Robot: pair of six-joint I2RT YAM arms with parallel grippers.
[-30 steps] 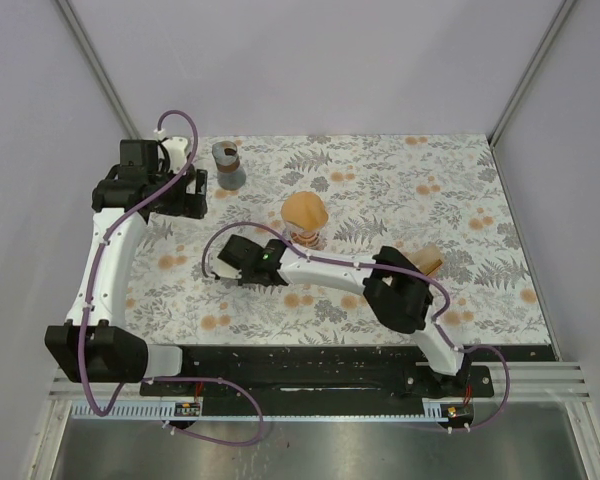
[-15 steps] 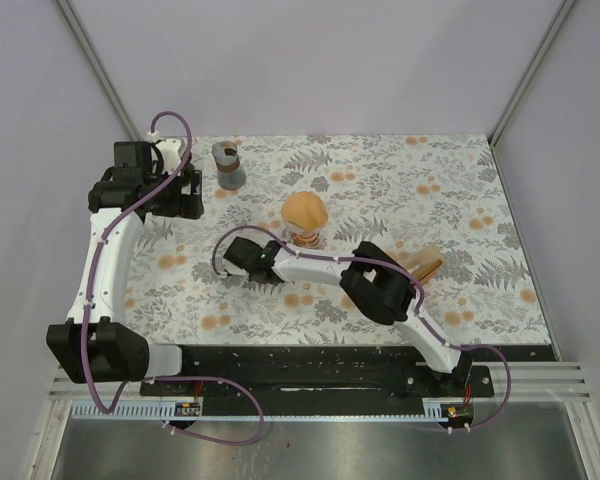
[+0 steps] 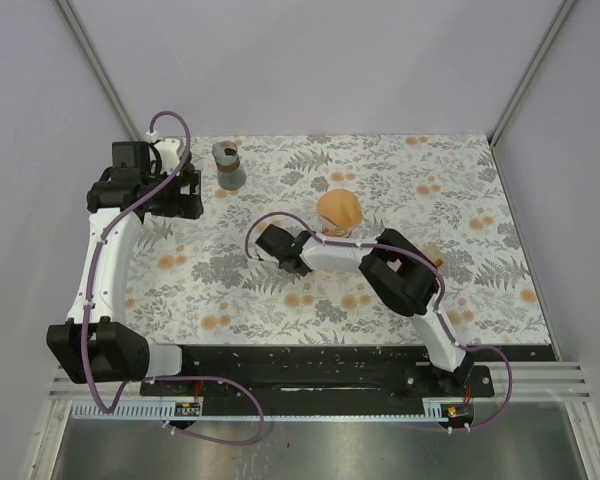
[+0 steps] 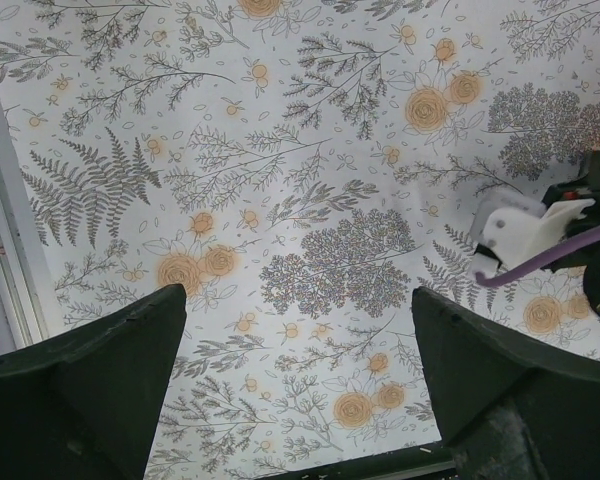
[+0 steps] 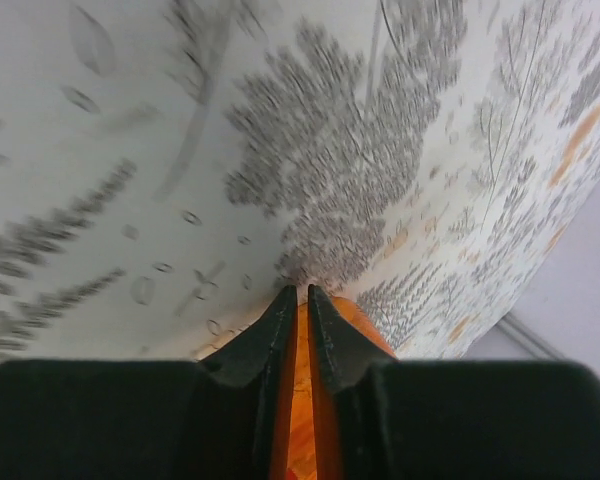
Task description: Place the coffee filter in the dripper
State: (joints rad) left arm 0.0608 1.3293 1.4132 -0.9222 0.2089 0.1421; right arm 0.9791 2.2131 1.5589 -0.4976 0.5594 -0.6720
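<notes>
One coffee filter point(image 3: 337, 208), a tan paper dome seen from above, rides with the right gripper point(image 5: 302, 292), whose fingers are pinched almost together on its thin orange edge, as the wrist view shows. Over the past second the right arm folds back toward its own side and the filter travels with it, from near the middle of the floral tablecloth point(image 3: 430, 170) to a spot further right. The dripper point(image 3: 227, 165), a small grey-and-brown piece at the rear left of the cloth, does not move, so the gap between filter and dripper is now wider, not narrower. The left gripper point(image 4: 298, 300) stays in place near the left edge and hangs with its fingers spread as wide as they go, holding nothing, just beside the dripper and over bare cloth.

By the look of it, the filter is secured but the placing itself is yet to start: it must cross back over the cloth to the rear left and come down into the dripper's mouth.

Counted: two arms, one dripper, one filter in the grip, and one further tan object point(image 3: 432, 258) half hidden behind the right arm's elbow, too covered to name.
</notes>
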